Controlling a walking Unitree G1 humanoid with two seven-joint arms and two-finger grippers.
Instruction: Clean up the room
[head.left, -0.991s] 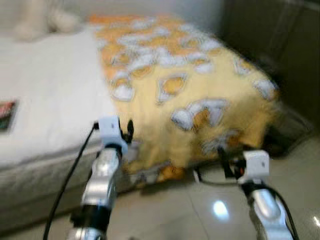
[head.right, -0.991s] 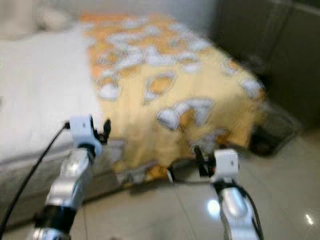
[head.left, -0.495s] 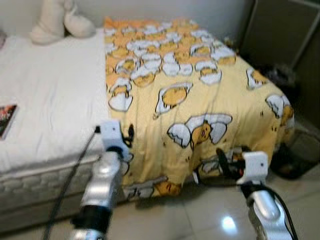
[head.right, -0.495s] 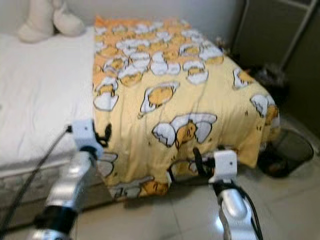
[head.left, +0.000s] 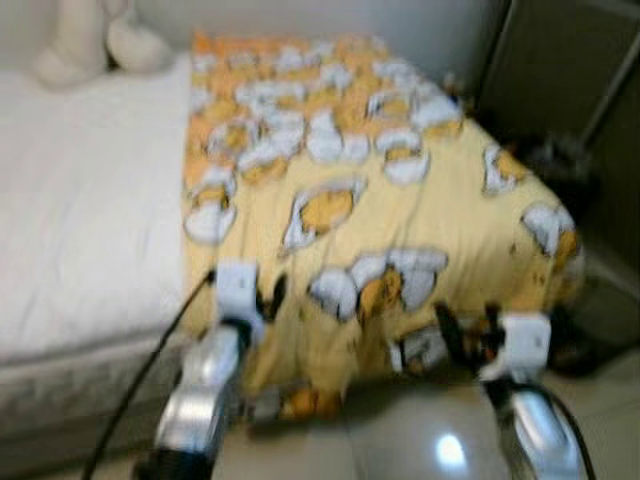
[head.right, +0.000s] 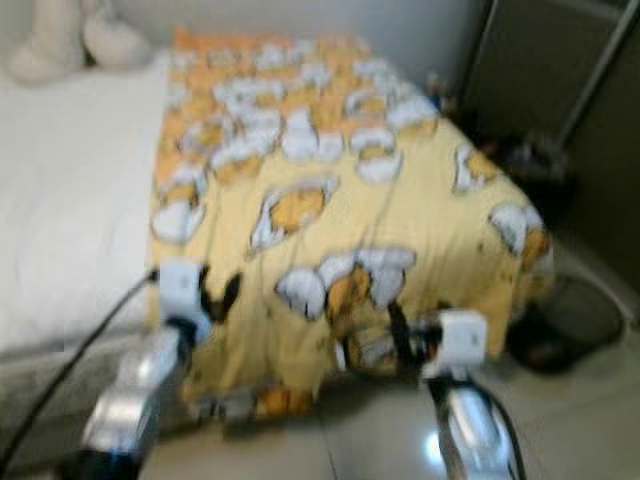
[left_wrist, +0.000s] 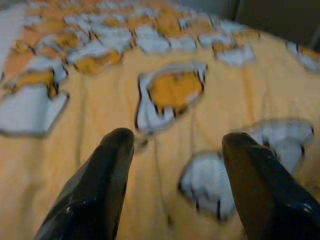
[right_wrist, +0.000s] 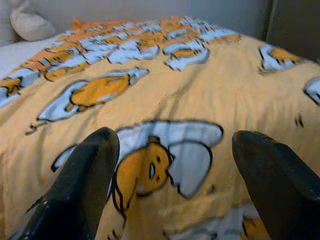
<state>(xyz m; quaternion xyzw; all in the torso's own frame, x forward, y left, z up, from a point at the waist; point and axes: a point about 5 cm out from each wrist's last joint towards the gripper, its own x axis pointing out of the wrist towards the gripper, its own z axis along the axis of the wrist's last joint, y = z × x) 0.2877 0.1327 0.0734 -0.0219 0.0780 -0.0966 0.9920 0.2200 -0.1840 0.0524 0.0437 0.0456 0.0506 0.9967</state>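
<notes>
A yellow blanket (head.left: 400, 200) printed with white and orange cartoon figures covers the right half of a bed and hangs over its foot end. The white mattress (head.left: 80, 210) lies bare on the left. My left gripper (head.left: 268, 296) is raised before the blanket's hanging edge, open, with nothing between its fingers (left_wrist: 107, 170). My right gripper (head.left: 462, 335) is held low at the blanket's lower right corner, also open and holding nothing; the blanket (right_wrist: 165, 110) lies just beyond its fingers (right_wrist: 90, 175). The head views are blurred.
A cream soft toy (head.left: 85, 40) rests at the head of the bed. A dark cabinet or wall (head.left: 570, 70) stands to the right, with dark clutter (head.left: 565, 165) at its base and a dark basket (head.right: 570, 320) on the glossy tiled floor (head.left: 420, 440).
The camera has shifted and blurred again, so the bed sits a little further left in the picture. Both grippers stay raised and open before the blanket, at about the same places.
</notes>
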